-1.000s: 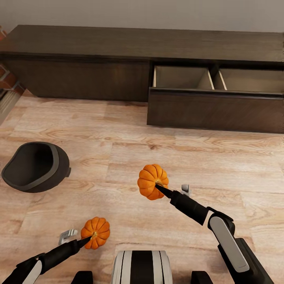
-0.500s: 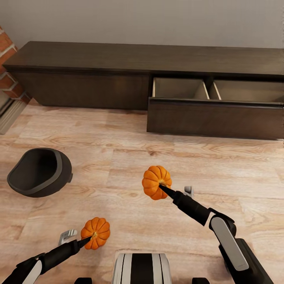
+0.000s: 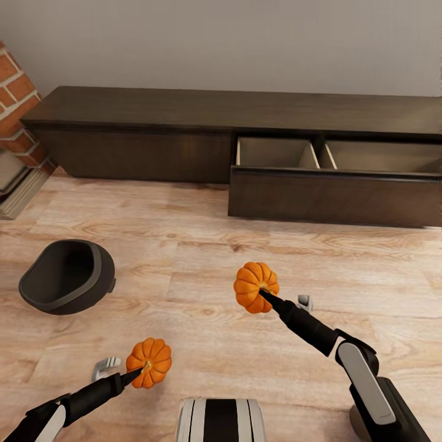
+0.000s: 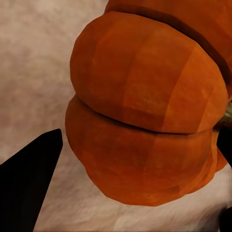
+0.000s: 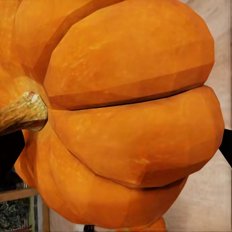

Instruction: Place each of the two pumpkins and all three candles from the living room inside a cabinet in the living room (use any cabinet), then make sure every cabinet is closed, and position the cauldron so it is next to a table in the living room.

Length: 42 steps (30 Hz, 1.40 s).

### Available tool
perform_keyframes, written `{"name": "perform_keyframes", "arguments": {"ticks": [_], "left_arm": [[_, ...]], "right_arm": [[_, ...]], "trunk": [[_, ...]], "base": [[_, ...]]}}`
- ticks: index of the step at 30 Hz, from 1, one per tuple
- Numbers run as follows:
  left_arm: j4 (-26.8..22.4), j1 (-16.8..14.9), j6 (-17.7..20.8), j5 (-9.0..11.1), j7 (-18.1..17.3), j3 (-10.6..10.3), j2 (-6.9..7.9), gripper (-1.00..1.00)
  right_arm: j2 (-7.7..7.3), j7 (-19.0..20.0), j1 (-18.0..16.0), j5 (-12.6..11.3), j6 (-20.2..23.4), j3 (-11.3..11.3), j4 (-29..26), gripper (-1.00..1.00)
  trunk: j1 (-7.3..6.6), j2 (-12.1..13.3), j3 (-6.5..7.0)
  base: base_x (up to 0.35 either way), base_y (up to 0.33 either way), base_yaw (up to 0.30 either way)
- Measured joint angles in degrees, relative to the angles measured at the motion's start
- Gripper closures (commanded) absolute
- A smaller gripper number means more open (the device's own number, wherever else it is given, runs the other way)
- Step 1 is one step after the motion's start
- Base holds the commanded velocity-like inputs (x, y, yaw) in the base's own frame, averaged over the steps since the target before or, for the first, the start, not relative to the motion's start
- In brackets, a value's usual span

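Each gripper is clamped on a pumpkin held above the floor (image 3: 202, 245), the left gripper (image 3: 136, 372) with one (image 3: 150, 362) at 7 o'clock, the right gripper (image 3: 265, 296) with the other (image 3: 253, 285) near centre, cauldron (image 3: 67, 276) at 9 o'clock, cabinet (image 3: 184, 132) at 12 with its right drawer (image 3: 334, 184) open.

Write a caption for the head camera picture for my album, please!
Robot carries a pumpkin in each gripper, left and right, in front of the open cabinet; cauldron waits.
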Motion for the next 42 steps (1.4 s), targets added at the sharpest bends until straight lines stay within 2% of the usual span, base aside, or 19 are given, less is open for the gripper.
{"name": "perform_keyframes", "arguments": {"ticks": [9, 14, 16, 19, 22, 23, 26, 29, 31, 33, 36, 39, 42], "left_arm": [[0.0, 0.0, 0.0, 0.0, -0.1, 0.0, 0.02, 1.00], [0.0, 0.0, 0.1, 0.3, -0.4, 0.1, 0.00, 1.00], [0.0, 0.0, 0.5, 0.9, -2.6, 0.0, -0.02, 1.00], [0.0, 0.0, 1.7, 1.1, -7.7, -0.1, 0.13, 1.00], [-0.2, 0.0, 3.1, 1.1, -10.2, 0.0, 0.38, 1.00], [-0.8, 0.0, 4.0, 1.2, -10.9, 0.0, 0.44, 1.00], [-4.8, 0.0, 11.0, 1.3, -15.1, -0.1, 0.52, 1.00], [-6.8, 0.0, 16.4, 1.1, -18.1, 0.1, 0.61, 1.00], [-7.7, 0.0, 20.6, 0.9, -18.6, 0.3, 0.64, 1.00], [-11.8, 0.0, 24.8, 1.1, -18.8, 0.2, 0.73, 1.00], [-15.3, 0.0, 29.2, 0.8, -18.8, 0.2, 1.84, 1.00], [-17.5, 0.0, 34.5, 0.9, -18.9, 0.2, 2.75, 1.00], [-18.3, 0.0, 40.1, 1.1, -18.8, 0.3, 4.18, 1.00]], "right_arm": [[0.15, 0.2, 0.0, 0.2, -2.4, -1.6, 4.9, 1.00], [0.13, 0.2, 0.0, -0.1, -2.6, -1.6, 5.5, 1.00], [0.27, 0.2, 0.0, -0.1, -2.7, -1.6, 5.5, 1.00], [0.45, 0.2, 0.0, -0.1, -2.7, -1.6, 5.5, 1.00], [0.58, 0.2, 0.0, 0.0, -2.7, -1.6, 5.5, 1.00], [0.58, 0.2, 0.0, 0.0, -2.7, -1.6, 5.5, 1.00], [0.67, 0.0, 0.0, 0.1, -2.8, -1.5, 5.5, 1.00], [0.75, -0.4, 0.0, 0.1, -2.8, -1.5, 5.5, 1.00], [0.63, -0.4, 0.0, 0.0, -2.8, -1.7, 5.4, 1.00], [0.28, -0.4, 0.0, 0.0, -2.7, -2.9, 5.4, 1.00], [0.26, -0.6, 0.0, -0.1, -2.1, -5.6, 5.4, 1.00], [0.09, -0.6, 0.0, -0.3, -0.8, -6.4, 5.1, 1.00], [0.14, -0.7, -0.1, -0.4, 3.2, -6.8, 3.6, 1.00]], "trunk": [[-0.23, 0.1, 2.00], [-0.36, 0.2, 3.11], [-0.41, 0.2, 3.55], [-0.49, 0.3, 4.21], [-0.57, 0.3, 4.88], [-0.60, 0.3, 5.10], [-0.67, 0.3, 5.77], [-0.75, 0.4, 6.43], [-0.80, 0.4, 6.87], [-0.85, 0.4, 7.32], [-0.93, 0.5, 7.98], [-1.01, 0.5, 8.65], [-1.08, 0.6, 9.31]], "base": [[0.000, 0.000, 0.000], [0.000, 0.000, 0.000], [0.000, 0.000, 0.000], [0.000, 0.000, 0.000], [0.000, 0.000, 0.000], [0.000, 0.000, 0.000], [0.000, 0.000, 0.000], [0.000, 0.000, 0.000], [0.000, 0.000, 0.000], [0.000, 0.000, 0.000], [0.000, 0.000, 0.000], [0.000, 0.000, 0.000], [0.000, 0.000, 0.000]]}}
